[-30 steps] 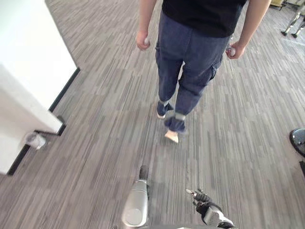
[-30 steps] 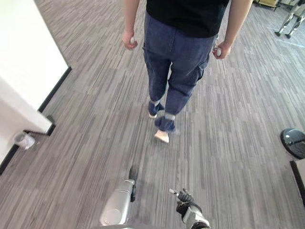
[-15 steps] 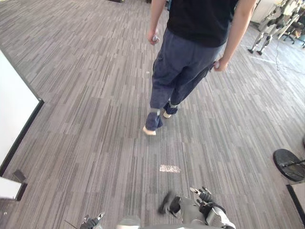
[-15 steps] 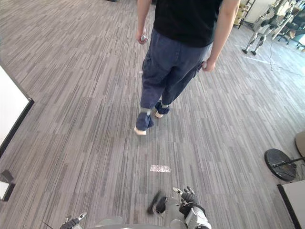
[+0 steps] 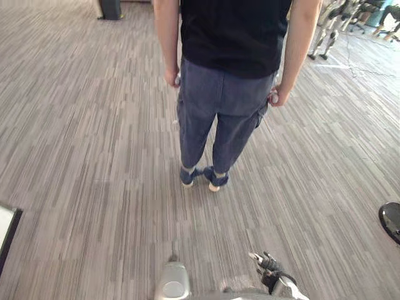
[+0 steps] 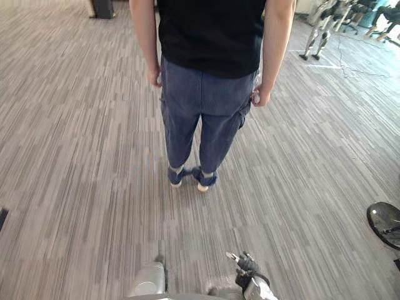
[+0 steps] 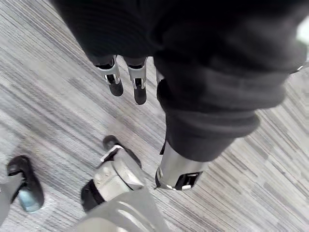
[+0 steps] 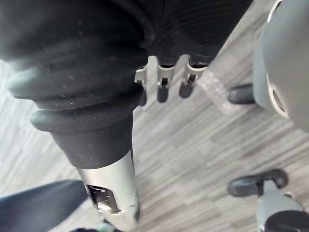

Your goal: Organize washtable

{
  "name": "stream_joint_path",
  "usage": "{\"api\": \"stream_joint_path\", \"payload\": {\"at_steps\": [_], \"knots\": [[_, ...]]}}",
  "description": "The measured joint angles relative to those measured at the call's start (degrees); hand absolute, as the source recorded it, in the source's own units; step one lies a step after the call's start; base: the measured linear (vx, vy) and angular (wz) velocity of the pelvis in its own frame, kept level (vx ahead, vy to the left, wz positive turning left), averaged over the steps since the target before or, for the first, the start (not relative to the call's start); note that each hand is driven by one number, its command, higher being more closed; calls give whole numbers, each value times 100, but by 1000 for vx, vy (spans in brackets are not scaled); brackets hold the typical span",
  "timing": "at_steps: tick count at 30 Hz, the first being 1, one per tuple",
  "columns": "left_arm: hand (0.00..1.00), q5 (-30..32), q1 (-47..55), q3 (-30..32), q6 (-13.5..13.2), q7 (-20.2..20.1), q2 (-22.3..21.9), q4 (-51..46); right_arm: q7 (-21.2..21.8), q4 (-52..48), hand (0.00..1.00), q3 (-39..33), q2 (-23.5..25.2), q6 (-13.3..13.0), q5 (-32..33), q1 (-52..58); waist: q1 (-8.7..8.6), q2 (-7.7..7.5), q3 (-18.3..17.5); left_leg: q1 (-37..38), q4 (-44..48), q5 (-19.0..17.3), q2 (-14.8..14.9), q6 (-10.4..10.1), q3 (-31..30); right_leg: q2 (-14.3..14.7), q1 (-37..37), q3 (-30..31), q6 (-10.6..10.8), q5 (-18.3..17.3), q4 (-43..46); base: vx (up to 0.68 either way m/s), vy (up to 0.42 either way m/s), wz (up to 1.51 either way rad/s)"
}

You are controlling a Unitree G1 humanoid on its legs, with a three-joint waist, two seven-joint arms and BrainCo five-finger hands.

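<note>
Your view has turned: the white panel point(image 5: 5, 230) is now a corner at your left, a person point(image 5: 228, 50) stands ahead, your left hand point(image 7: 115, 79) and right hand point(image 8: 164, 83) hang loose and empty, and you cannot tell where the washtable is.

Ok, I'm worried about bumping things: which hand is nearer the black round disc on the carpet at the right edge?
Right. The right hand hangs low on the robot's right, the black round disc ahead and further right of it. The left hand hangs over carpet, farther off.
</note>
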Motion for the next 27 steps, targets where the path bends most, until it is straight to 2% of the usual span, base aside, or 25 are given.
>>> {"api": "stream_joint_path", "payload": {"at_steps": [2, 3, 5, 6, 8, 11, 12, 13, 14, 15, 18, 22, 23, 24, 27], "knots": [[0, 3, -126, -136, -16, 20, 122, -6, -8, 32, 0, -11, 4, 4, -44, 14, -37, -41, -24, 105, -97, -8, -157, 16, -67, -153, -6, -3, 32, 117, 147, 327, 169, 34], [0, 10, -123, -208, -40, 24, 123, -7, -7, 33, 0, -9, 29, 9, -90, 17, -20, 22, 10, 332, -315, 0, -176, 29, -87, -189, 19, 33, 77, 175, 245, 180, 101, 7], [0, 33, -117, -217, -77, 27, 143, 27, -5, 28, 0, -2, 112, 0, -153, 39, -20, -34, -14, 690, -691, 45, -238, 97, -75, -136, 140, 135, 99, 162, -68, 119, 33, 6], [0, 40, -120, -239, -75, 25, 195, 37, -7, 29, 0, 3, 142, 1, -170, 44, -22, -100, -6, 865, -848, 57, -353, 114, -80, -158, 176, 90, 94, 279, -171, 55, -51, 8], [0, 36, -116, -240, -82, 24, 150, 114, -11, 32, 0, 1, 111, 4, -248, 56, -25, -26, -16, 1133, -1148, 113, -367, 165, -104, -184, 313, 61, 111, 275, -197, 23, -46, 1], [0, 37, -112, -224, -103, 18, 163, 255, -10, 28, 0, 2, 105, 2, -295, 70, -28, -12, -37, 1479, -2009, 518, -418, 141, -107, -244, 291, 35, 234, 194, -273, -93, -40, -6], [0, 36, -108, -190, -102, 16, 165, 262, -13, 29, 0, 3, 110, 4, -325, 71, -21, -71, -61, 1616, -2405, 734, -492, 127, -108, -292, 295, 14, 348, 82, -381, -67, -29, 1], [0, 36, -114, -182, -104, 16, 186, 261, -14, 29, 0, 3, 112, 6, -335, 62, -28, -115, -33, 1597, -2448, 768, -555, 134, -125, -354, 308, -3, 393, -30, -416, -67, -29, 2], [0, 39, -49, -183, -103, 35, 296, 463, -10, 290, 0, 391, -66, 28, -464, 267, -33, -229, 17, 1743, -2452, 613, -1054, 479, -235, -572, 595, -7, 529, 288, -634, 0, 0, 0], [0, 39, -49, -184, -102, 35, 296, 463, -11, 289, 0, 392, -68, 28, -464, 267, -33, -186, 46, 1755, -2452, 606, -1010, 482, -235, -528, 594, -5, 463, 378, -633, 0, 0, 0], [0, 39, -48, -184, -101, 29, 299, 461, -10, 281, 0, 395, -106, 25, -464, 283, -32, -181, 46, 1761, -2453, 536, -940, 532, -217, -463, 586, 4, 348, 486, -613, -52, -11, -10], [0, 92, -48, -252, -109, 32, 317, 404, -15, 249, 0, 409, -126, 6, -469, 297, -31, -183, 33, 1620, -2453, 523, -924, 551, 1, -476, 364, 27, 280, 375, -622, -80, -7, -31], [0, 155, -48, -346, -114, 21, 367, 381, -44, 249, 0, 416, -123, -4, -472, 304, -33, -212, -9, 1444, -2453, 530, -956, 541, 88, -509, 179, 30, 278, 143, -630, -62, -41, -30], [0, 225, -65, -437, -115, 25, 399, 380, -54, 241, 0, 416, -131, -8, -463, 307, -55, -203, -21, 1361, -2453, 533, -967, 539, 88, -524, 101, 33, 441, 105, -637, -57, -58, -20], [0, 494, -192, -791, -122, 22, 431, 381, -142, 240, 0, 416, -218, -59, -469, 291, -95, -83, -82, 1187, -2453, 545, -932, 522, 120, -443, -79, 4, 462, 88, -769, 36, -40, 7]]}}
